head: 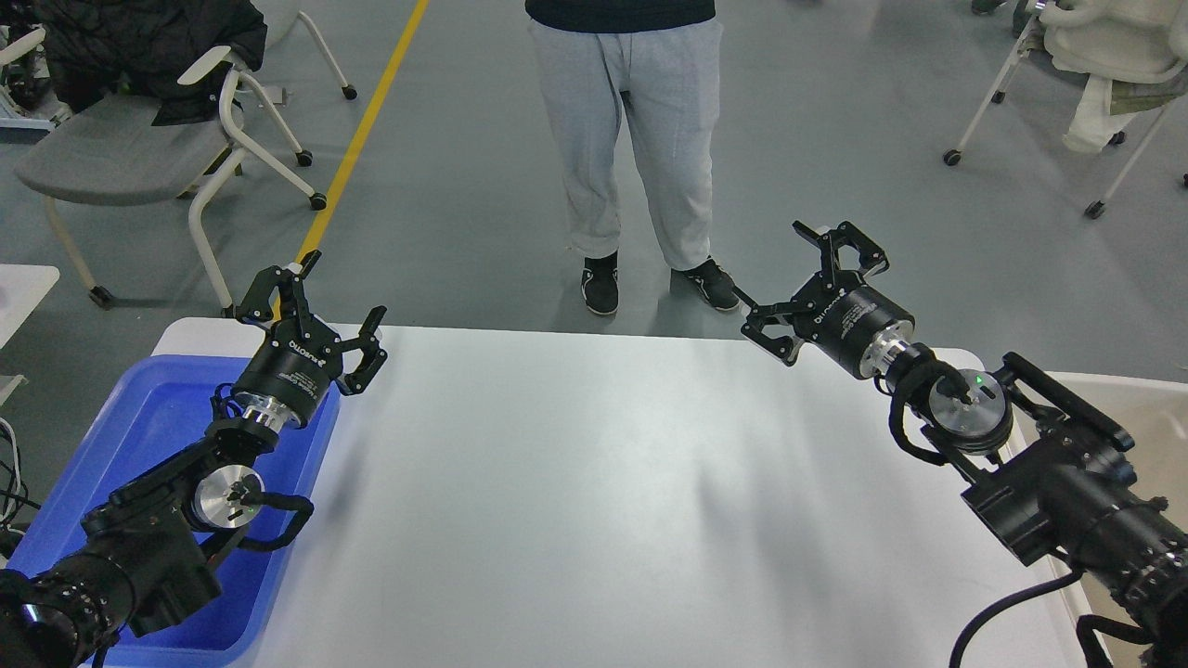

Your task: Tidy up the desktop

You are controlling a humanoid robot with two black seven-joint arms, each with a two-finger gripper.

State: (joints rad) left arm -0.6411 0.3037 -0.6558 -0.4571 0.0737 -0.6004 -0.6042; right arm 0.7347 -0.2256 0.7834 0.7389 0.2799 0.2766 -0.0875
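Observation:
The desktop (594, 501) is a wide white tabletop with rounded corners, and nothing lies on its visible surface. My left gripper (329, 299) is open and empty, held above the desktop's far left corner, over the blue tray's (139, 436) far edge. My right gripper (800, 286) is open and empty, held above the desktop's far edge, right of centre. The right arm reaches in over the desktop's right side.
The blue tray sits at the left, partly under my left arm. A beige tub (1146, 408) stands at the right, mostly hidden by my right arm. A person (631, 139) stands just beyond the far edge. Chairs (139, 139) stand on the floor behind.

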